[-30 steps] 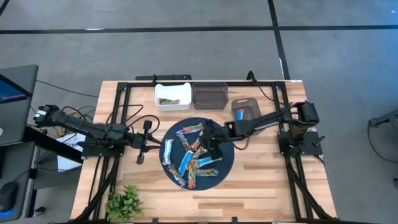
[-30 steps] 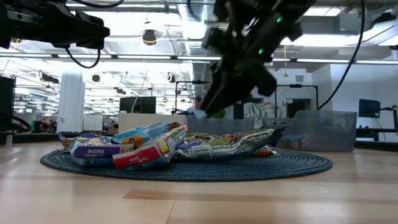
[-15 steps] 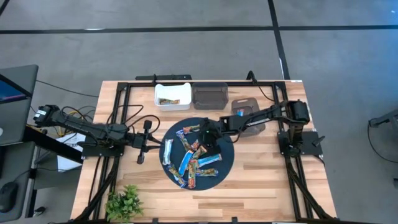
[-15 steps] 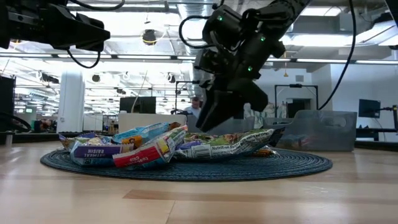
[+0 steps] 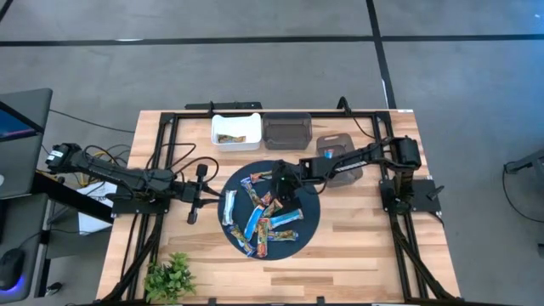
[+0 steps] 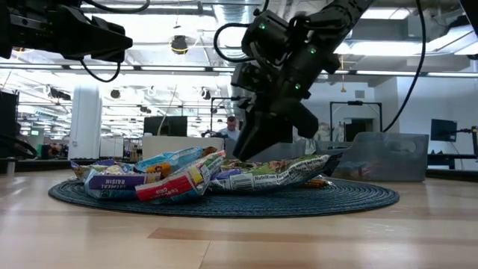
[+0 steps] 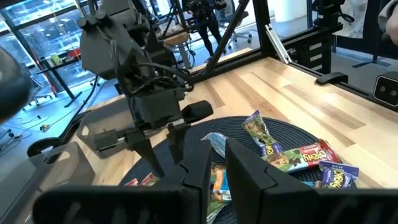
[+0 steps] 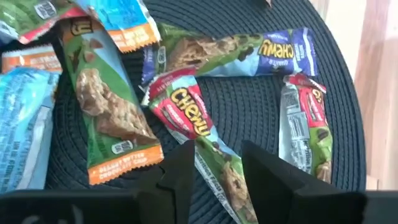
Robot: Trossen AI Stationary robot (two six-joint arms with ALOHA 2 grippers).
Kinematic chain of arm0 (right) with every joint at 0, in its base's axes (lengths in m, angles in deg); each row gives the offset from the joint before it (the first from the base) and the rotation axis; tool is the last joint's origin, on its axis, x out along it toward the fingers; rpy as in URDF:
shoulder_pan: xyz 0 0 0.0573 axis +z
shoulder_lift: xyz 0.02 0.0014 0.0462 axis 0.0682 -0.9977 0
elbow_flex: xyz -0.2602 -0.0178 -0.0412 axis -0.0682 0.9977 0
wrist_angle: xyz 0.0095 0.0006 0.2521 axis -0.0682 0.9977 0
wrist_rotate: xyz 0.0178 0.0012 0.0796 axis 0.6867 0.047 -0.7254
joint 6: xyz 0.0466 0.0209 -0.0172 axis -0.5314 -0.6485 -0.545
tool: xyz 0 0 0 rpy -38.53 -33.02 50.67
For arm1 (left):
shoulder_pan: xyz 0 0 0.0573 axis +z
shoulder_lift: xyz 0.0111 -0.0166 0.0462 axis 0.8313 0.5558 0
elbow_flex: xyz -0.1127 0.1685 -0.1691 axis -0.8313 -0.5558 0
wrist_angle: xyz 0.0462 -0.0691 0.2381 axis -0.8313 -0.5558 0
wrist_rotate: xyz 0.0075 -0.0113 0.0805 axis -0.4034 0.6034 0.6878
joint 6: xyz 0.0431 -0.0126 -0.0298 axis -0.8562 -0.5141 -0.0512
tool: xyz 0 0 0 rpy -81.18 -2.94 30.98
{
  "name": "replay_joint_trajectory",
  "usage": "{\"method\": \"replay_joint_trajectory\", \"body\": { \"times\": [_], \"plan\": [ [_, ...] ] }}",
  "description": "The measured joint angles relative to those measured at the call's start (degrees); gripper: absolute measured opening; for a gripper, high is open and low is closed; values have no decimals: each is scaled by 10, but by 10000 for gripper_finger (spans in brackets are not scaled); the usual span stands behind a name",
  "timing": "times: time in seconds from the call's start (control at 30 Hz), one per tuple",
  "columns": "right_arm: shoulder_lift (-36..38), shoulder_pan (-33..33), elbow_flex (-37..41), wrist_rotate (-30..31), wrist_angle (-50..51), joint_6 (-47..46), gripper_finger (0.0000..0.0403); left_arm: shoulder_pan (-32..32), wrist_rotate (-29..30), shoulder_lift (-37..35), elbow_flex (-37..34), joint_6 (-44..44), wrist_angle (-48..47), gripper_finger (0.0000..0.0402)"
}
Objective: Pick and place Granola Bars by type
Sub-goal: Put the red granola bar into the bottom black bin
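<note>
In the high view, the Granola Bars are being shown piled on a dark round mat at the middle of the desk. The right end effector is being held over the upper right part of the pile, its arm reaching in from the right of the frame. The left end effector is being kept at the left of the mat, clear of the bars. A white bin with one bar in it, a dark bin and a third, grey bin are being seen along the upper edge of the desk, and a small green plant at the lower left.

In the low view, the bars are being shown heaped on the mat at the centre of the frame, with the right end effector hanging just above them, fingers pointed down.

In the left wrist view, the left end effector is being seen at the bottom centre with its fingers nearly together and nothing between them; the right end effector is being seen beyond it with its fingers apart over the bars.

In the right wrist view, the right fingers are being held apart, empty, at the bottom of the frame, straddling a red-wrapped bar. A green and orange bar is lying to its left, a blue bar above, and another red bar at the right.
</note>
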Motion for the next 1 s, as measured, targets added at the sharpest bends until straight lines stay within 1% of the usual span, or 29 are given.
{"method": "replay_joint_trajectory", "body": {
  "times": [0.3,0.43,0.6,0.73,0.93,1.0],
  "plan": [
    [-25,-4,-2,3,-17,11,125,0,0,0,0,0,0,41],
    [-25,-3,0,27,-12,11,125,0,0,0,0,0,0,41],
    [-25,-4,1,31,-9,10,119,0,0,0,0,0,0,41],
    [-25,-3,1,31,-9,10,89,0,0,0,0,0,0,41],
    [-24,-3,0,31,-10,10,15,0,0,0,0,0,-1,41],
    [-24,-2,0,34,-10,10,6,0,0,0,0,0,0,41]
  ]
}}
